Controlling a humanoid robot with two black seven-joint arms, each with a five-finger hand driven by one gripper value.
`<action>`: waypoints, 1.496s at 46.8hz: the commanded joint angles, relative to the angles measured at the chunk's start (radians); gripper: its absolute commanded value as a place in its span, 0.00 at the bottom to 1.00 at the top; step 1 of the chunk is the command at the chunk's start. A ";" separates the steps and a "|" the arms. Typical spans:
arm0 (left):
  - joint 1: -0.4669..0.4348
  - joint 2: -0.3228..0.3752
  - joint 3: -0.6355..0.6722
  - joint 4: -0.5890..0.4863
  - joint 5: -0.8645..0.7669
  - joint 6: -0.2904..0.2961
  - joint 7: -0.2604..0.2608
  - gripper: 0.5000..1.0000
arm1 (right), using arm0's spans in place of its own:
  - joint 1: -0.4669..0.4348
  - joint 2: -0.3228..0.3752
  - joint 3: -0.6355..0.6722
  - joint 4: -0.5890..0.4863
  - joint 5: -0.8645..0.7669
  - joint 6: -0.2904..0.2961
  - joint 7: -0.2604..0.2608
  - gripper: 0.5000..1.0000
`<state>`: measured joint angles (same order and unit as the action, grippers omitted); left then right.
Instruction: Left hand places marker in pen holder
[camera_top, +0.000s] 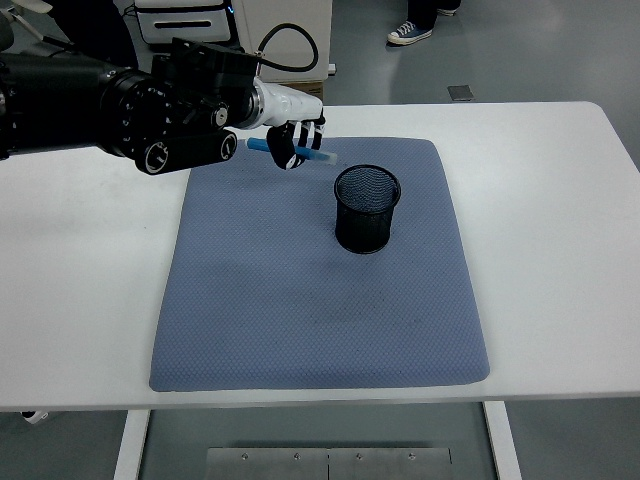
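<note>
- Fingers (292, 150) of my left hand (290, 128) are curled around the blue marker (290, 152), grasping it near its middle.
- Marker lies almost level in that grasp, its pale tip pointing right toward the pen holder and its other end poking out to the left under my wrist.
- My left hand is white with dark bands on the fingers, and it hangs above the far left part of the blue mat (320, 290), clear of the surface.
- My left arm (110, 100) is black and bulky, coming in from the left edge over the far left side of the bench (560, 250); a black cable (290, 45) loops up behind the wrist.
- Pen holder (367, 208) is a black mesh cup standing upright on the mat, right of and nearer than my hand, near it but not touching; the marker's tip stops just short of its rim.
- Inside of the cup shows only dark mesh; I cannot tell more about it.
- Mat covers the middle of the white bench, its corners rounded.
- Beyond the bench's far edge stands a white cabinet (285, 35) on a grey floor, and a person's sneaker (408, 30) shows at the top.
</note>
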<state>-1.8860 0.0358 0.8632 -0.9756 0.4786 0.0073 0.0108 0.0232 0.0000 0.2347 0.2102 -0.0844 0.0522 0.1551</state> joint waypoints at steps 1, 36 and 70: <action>-0.002 -0.008 -0.032 0.005 0.002 -0.012 0.000 0.00 | -0.002 0.000 0.000 0.000 0.000 0.000 0.000 1.00; 0.022 -0.036 -0.248 0.040 0.002 -0.064 0.001 0.00 | 0.000 0.000 0.000 0.000 0.000 0.000 0.000 1.00; 0.123 -0.036 -0.345 0.038 -0.112 -0.059 -0.009 0.00 | 0.000 0.000 0.000 0.000 0.000 0.000 0.000 1.00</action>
<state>-1.7683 0.0001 0.5204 -0.9374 0.3790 -0.0536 0.0042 0.0230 0.0000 0.2347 0.2101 -0.0844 0.0522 0.1549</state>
